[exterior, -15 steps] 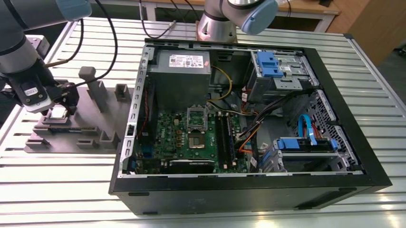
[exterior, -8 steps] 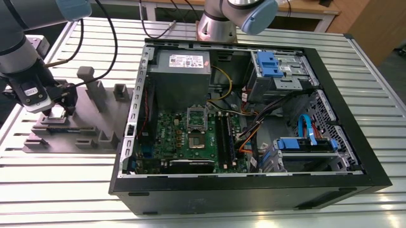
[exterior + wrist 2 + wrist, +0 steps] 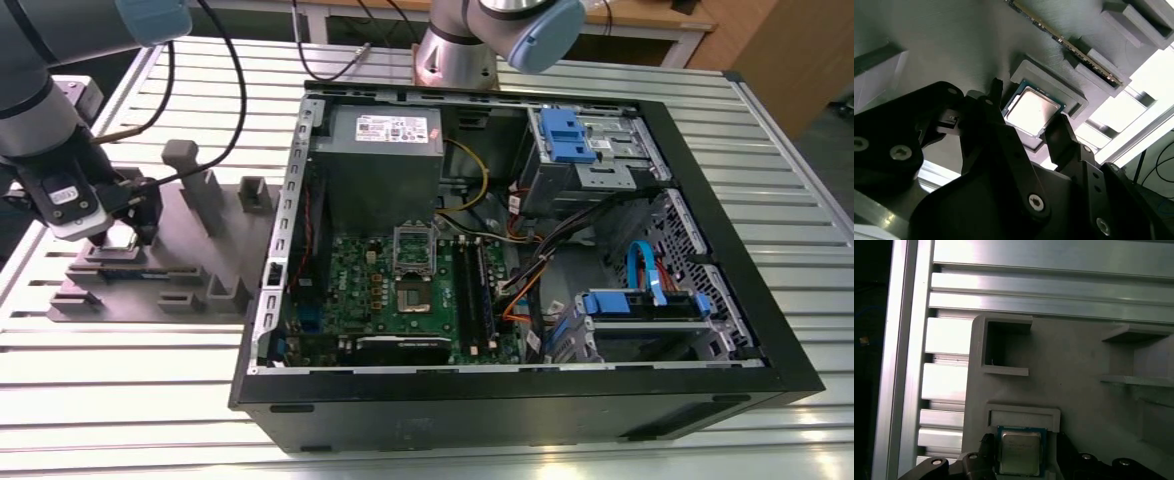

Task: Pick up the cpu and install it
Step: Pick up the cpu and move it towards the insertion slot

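Cpu (image 3: 1031,110): one, flat, metal top up, seated in a shallow walled pocket of the fixture; in the exterior view (image 3: 118,238) it is on the fixture's side away from the case.
Fixture (image 3: 200,255): one grey block with posts, slots and pockets, on the counter (image 3: 134,400), just beside the case.
Fixture contents: the cpu in its pocket; in the second wrist view, one thin board (image 3: 1066,44) stands on edge in a slot near that pocket.
Gripper (image 3: 1026,112): one, black, low over the fixture, straddling the cpu in both wrist views (image 3: 1024,446).
Jaws: spread, with one of the fingers (image 3: 1059,132) on each side of the cpu; in the first wrist view a sliver of fixture shows between the chip and one finger, so nothing is pinched.
Case (image 3: 534,400): one, black, lying open-side up beside the fixture.
Case contents: one green board (image 3: 360,290) with one socket (image 3: 411,292), one grey power supply (image 3: 378,145), two blue drive brackets (image 3: 567,135), black memory sticks (image 3: 467,290), and loose cables.
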Tool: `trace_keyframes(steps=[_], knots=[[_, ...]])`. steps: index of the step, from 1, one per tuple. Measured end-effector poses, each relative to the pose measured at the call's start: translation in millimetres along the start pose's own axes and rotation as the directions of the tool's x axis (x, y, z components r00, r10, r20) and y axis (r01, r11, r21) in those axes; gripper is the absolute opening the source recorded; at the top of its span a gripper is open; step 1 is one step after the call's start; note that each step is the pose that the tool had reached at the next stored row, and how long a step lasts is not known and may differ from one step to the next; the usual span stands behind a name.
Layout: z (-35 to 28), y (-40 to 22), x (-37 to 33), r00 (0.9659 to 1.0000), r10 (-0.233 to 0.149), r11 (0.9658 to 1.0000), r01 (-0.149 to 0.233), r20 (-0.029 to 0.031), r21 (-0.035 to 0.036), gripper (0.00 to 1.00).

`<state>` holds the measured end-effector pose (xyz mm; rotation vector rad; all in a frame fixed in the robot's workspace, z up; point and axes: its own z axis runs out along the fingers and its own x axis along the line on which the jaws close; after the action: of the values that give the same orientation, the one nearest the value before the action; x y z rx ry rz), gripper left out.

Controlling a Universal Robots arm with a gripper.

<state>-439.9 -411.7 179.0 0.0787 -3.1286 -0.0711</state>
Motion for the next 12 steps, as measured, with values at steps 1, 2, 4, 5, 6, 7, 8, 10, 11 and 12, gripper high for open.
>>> trace_keyframes(steps=[1,2,4,5,6,7,8,10,11,12], knots=[[0.0,0.0,0.0,1.0000,0.000,1.0000,0.000,0.0000,-0.0001,0.61],[0.1,-0.1,-0.1,1.0000,0.001,1.0000,-0.001,0.0002,-0.0001,0.61],[0.1,-0.2,0.1,1.0000,0.005,1.0000,-0.005,0.0003,-0.0001,0.61],[0.2,-0.2,0.6,1.0000,0.007,1.0000,-0.007,0.0006,-0.0002,0.61],[0.2,-0.1,1.5,1.0000,0.007,1.0000,-0.007,0.0005,-0.0002,0.61],[0.1,-0.1,1.6,1.0000,0.007,1.0000,-0.007,0.0004,-0.0001,0.61],[0.1,-0.1,1.6,1.0000,0.008,1.0000,-0.008,0.0006,-0.0002,0.61],[-0.3,0.0,1.7,1.0000,0.009,1.0000,-0.009,0.0006,-0.0002,0.60],[-0.5,0.0,1.7,1.0000,0.010,1.0000,-0.010,0.0005,-0.0001,0.60],[-0.5,0.0,1.7,0.9999,0.011,0.9999,-0.011,0.0008,-0.0003,0.60]])
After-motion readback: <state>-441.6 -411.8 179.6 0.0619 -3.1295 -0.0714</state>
